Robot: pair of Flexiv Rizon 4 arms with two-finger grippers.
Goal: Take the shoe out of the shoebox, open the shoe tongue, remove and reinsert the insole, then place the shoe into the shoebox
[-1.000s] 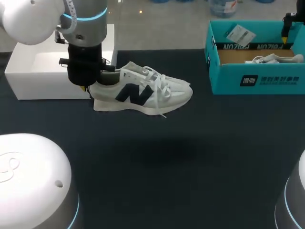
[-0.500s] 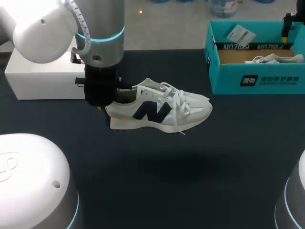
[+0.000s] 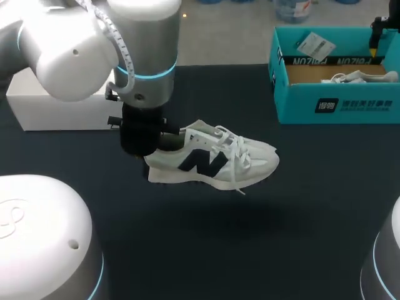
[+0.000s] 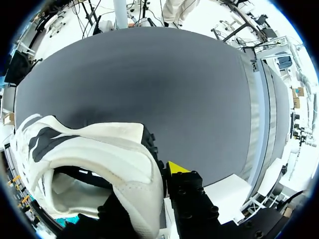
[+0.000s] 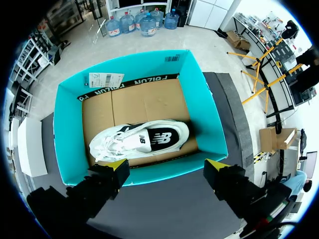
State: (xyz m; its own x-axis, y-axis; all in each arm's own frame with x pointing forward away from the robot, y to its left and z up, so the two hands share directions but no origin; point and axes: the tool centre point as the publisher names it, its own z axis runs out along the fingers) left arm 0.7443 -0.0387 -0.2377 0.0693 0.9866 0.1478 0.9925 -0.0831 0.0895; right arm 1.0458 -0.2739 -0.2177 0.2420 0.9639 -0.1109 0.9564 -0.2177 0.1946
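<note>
A white shoe (image 3: 212, 162) with a navy side mark hangs well above the dark table, toe pointing right. My left gripper (image 3: 149, 164) is shut on its heel, largely hidden under the wrist. In the left wrist view the heel collar (image 4: 134, 174) sits between the fingers of the gripper (image 4: 149, 191), one yellow tip outside the heel and the other finger inside the shoe. The teal shoebox (image 3: 337, 103) stands at the back right. My right gripper (image 5: 167, 167) hovers open above this shoebox (image 5: 67, 134), where a second white shoe (image 5: 142, 138) lies on the cardboard floor.
A white box (image 3: 56, 106) stands at the back left, behind my left arm. A paper tag (image 3: 315, 45) leans on the teal box's far wall. The two arm bases (image 3: 44, 244) fill the front corners.
My left arm has carried the shoe away from the white box, rightwards and towards the front of the table. The right arm has kept still.
</note>
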